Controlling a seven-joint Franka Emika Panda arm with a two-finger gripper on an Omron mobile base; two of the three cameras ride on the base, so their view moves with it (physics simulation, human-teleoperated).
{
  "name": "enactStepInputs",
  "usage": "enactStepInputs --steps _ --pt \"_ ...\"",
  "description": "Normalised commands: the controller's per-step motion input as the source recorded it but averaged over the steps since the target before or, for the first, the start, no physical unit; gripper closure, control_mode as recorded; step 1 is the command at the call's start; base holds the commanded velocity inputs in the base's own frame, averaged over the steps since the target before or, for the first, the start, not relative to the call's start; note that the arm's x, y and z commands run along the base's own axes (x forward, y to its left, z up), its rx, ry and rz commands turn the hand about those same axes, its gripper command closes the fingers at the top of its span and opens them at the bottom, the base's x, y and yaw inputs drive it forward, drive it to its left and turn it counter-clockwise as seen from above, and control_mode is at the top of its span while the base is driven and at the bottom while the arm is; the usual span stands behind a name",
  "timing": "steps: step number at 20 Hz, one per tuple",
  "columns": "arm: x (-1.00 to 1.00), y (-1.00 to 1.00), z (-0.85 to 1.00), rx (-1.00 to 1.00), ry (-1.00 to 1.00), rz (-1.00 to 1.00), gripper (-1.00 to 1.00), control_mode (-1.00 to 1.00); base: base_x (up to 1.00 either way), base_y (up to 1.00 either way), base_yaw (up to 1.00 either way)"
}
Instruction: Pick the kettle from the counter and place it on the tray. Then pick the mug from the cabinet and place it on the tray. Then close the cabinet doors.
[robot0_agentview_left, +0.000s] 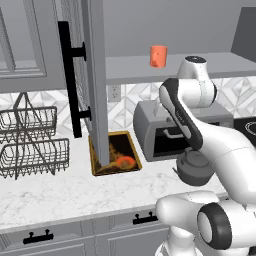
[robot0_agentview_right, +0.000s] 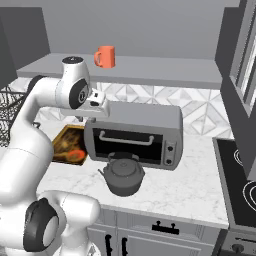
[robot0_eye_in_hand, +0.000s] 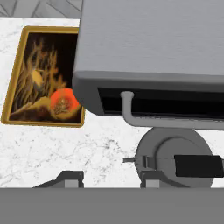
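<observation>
Hand (robot0_eye_in_hand: 105, 178) hangs above the counter (robot0_eye_in_hand: 65, 148) in front of the toaster oven (robot0_eye_in_hand: 153, 52), looking down; its two dark fingertips (robot0_eye_in_hand: 70, 178) stand apart with bare marble between them, holding nothing, though how wide the gap is I cannot tell exactly. In the right base view the wrist sits at the toaster oven's upper left corner.

Taking the toaster oven as landmark and going left to right in the left base view: two stacked wire baskets (robot0_agentview_left: 32, 145) stand well to its left on the counter. Next comes the open cabinet door (robot0_agentview_left: 92, 80) with its long black bar handle (robot0_agentview_left: 67, 80), swung out toward the camera and covering part of the tray (robot0_agentview_left: 120, 160). The tray lies flat on the counter just left of the toaster oven, golden-rimmed with a dark patterned inside and an orange mark, and carries nothing. The toaster oven (robot0_agentview_left: 180, 130) stands against the tiled wall. The kettle (robot0_agentview_right: 122, 175) sits upright on the counter directly in front of it, near its door handle, apart from the tray; in the hand view it lies just beside the right fingertip. Above the toaster oven, the mug (robot0_agentview_left: 158, 56) stands upright on the cabinet (robot0_agentview_left: 150, 67) shelf, handle to the left in the right base view. To the toaster oven's right, a black cooktop (robot0_agentview_right: 240, 185) meets the counter.
</observation>
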Motion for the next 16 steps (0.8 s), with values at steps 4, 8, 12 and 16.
enactStepInputs --steps 4,8,12,16 --pt "-0.15 -0.03 -0.01 0.00 0.00 0.00 -1.00 -1.00 0.00 0.00 0.00" --pt "-0.31 -0.31 -0.11 0.00 0.00 -0.07 -1.00 -1.00 0.00 0.00 0.00" --pt "-0.33 -0.42 -0.18 0.02 0.01 -0.26 -1.00 -1.00 0.00 0.00 0.00" --pt "-0.21 -0.45 -0.19 0.05 0.04 -0.41 -1.00 -1.00 0.00 0.00 0.00"
